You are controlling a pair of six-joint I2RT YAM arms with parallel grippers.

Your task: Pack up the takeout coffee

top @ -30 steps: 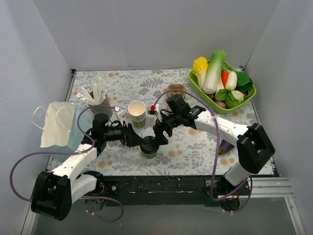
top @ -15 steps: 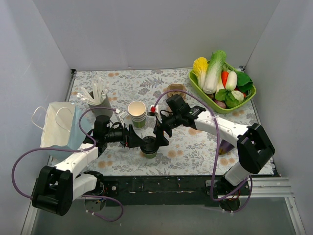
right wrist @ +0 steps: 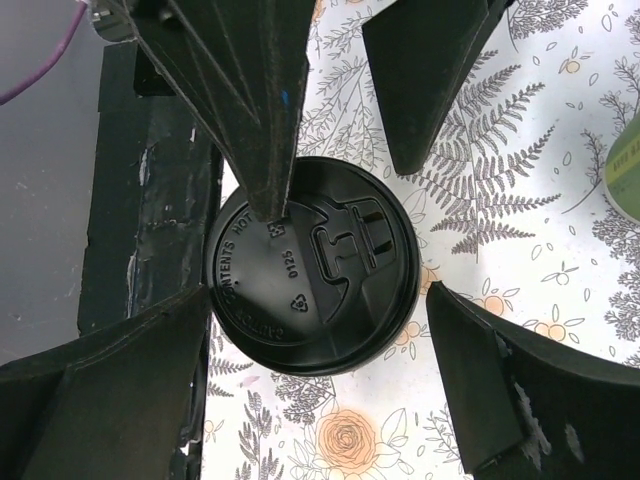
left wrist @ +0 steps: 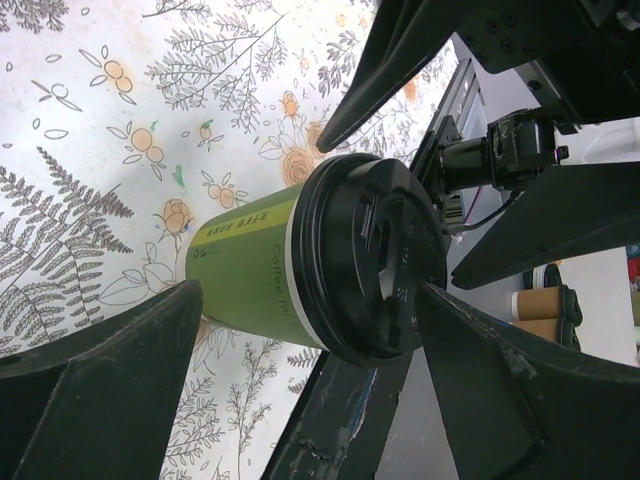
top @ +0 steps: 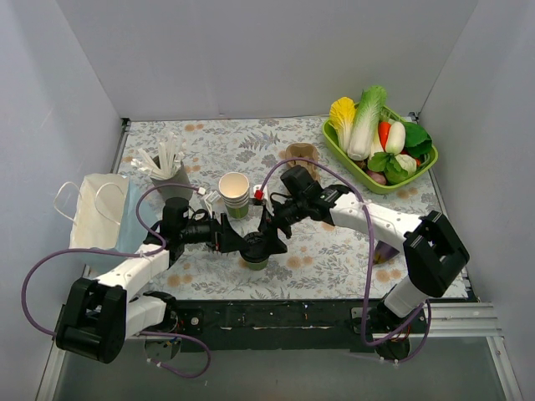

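The takeout coffee stands upright on the bench, close to its near edge. In the right wrist view the black front rail runs just beside the lid.

Both end effectors crowd the cup. The left end effector lies low and nearly level on the cup's left, its fingers spread wide with the cup between them. One finger is by the green base and the other by the lid's rim, and I cannot tell whether either touches.

The right end effector hangs over the cup from the back right. It is spread a little wider than the lid, with its tips beside the rim on two sides. Four fingers therefore ring the lid, with narrow gaps between them.

Near behind the cup is the stack of lidless cups. The green vegetable tray sits well apart at the back right. Bare patterned cloth shows to the cup's right.
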